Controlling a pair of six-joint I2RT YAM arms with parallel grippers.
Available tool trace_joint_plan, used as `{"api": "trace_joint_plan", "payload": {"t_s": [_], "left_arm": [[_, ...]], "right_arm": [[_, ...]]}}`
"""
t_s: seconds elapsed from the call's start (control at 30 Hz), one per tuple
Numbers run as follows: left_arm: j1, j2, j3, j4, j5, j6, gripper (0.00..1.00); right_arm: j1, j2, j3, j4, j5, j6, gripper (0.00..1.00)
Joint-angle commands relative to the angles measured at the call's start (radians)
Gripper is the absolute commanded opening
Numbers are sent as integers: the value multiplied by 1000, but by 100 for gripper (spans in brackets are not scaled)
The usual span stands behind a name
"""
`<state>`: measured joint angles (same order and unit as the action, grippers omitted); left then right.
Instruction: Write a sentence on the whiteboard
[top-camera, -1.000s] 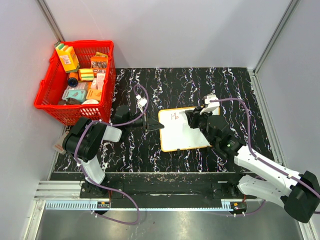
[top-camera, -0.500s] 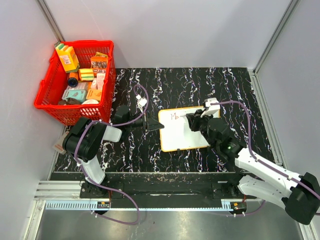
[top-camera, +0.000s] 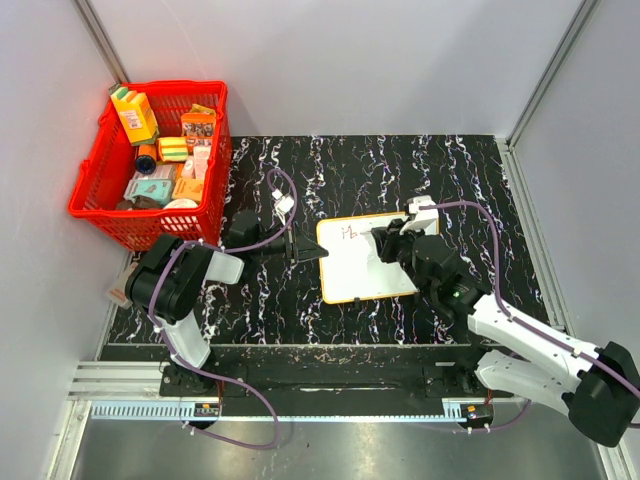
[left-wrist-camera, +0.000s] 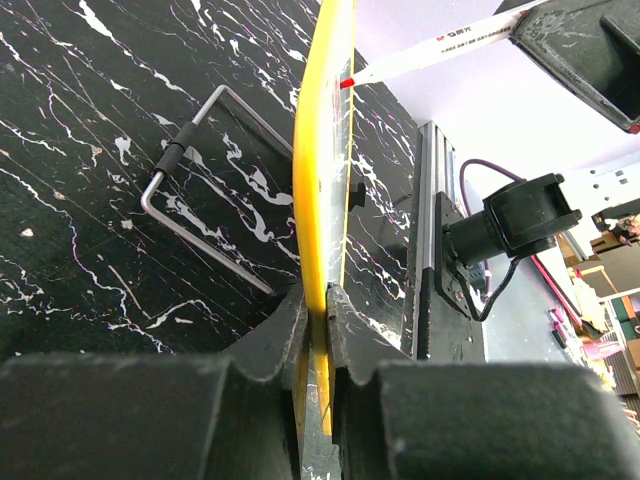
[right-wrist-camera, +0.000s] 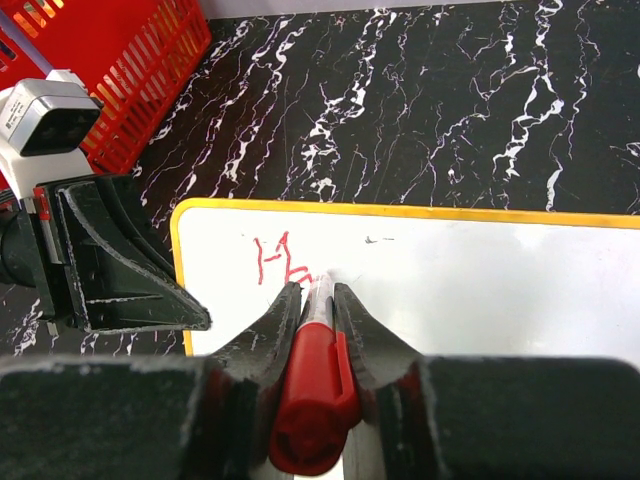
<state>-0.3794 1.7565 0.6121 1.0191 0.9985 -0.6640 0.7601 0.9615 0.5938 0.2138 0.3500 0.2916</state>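
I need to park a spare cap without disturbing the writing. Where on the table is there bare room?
Bare tabletop lies between the whiteboard and the back wall, and right of the right arm toward the side wall. Crowded: the whiteboard's left edge, clamped by the left fingers; its far edge, under the right fingers holding the marker; the red basket.

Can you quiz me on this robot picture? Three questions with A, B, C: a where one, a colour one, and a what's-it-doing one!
1. Where is the red basket? A far left B near right C middle
2. What colour is the rim of the whiteboard? A yellow B blue C green
3. The right gripper is: A open B shut on a red marker C shut on nothing
Answers: A, it sits by the left wall; A, a yellow edge rings the white; B, it clamps the marker.
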Motion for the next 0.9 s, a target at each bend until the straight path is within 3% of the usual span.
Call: {"api": "trace_joint_plan", "payload": {"t_s": [0.0,0.87], "left_arm": [[-6,3,3,91,20,33,0],[-6,1,0,95,19,33,0]], "right_arm": [[-7,11,0,42,21,15,0],[-5,-98,-88,-40,-66,93,0]]}}
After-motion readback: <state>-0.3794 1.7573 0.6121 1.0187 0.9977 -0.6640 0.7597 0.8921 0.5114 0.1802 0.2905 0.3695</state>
